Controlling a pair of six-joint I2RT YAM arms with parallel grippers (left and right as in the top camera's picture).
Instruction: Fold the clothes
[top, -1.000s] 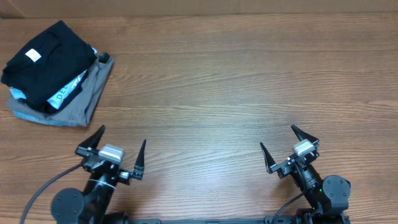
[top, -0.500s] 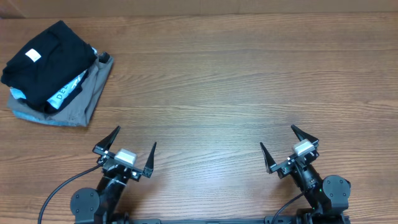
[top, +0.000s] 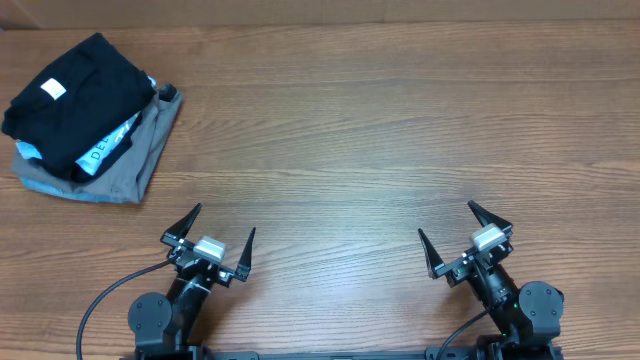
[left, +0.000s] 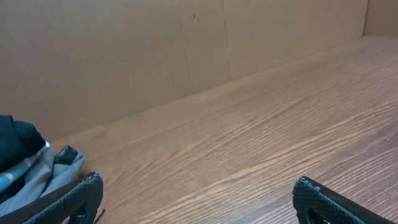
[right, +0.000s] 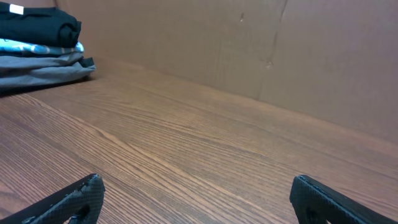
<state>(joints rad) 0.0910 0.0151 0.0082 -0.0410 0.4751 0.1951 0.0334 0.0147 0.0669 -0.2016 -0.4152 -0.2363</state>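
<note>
Left arm (top: 160, 315) shifted right, T-shirt (top: 80, 100) covering blue shirt (top: 118, 136)

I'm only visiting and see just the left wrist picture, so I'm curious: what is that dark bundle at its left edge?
Observer: Overhead, it is a folded black cotton T-shirt lying on two other garments, far left on the brown wooden table.
Operator: What lies under it?
Observer: A light blue lettered shirt, then a grey folded garment at the bottom.
Operator: Is a claw holding anything?
Observer: No. The left claw and the right claw both stand open and empty, well apart from the garments.
</note>
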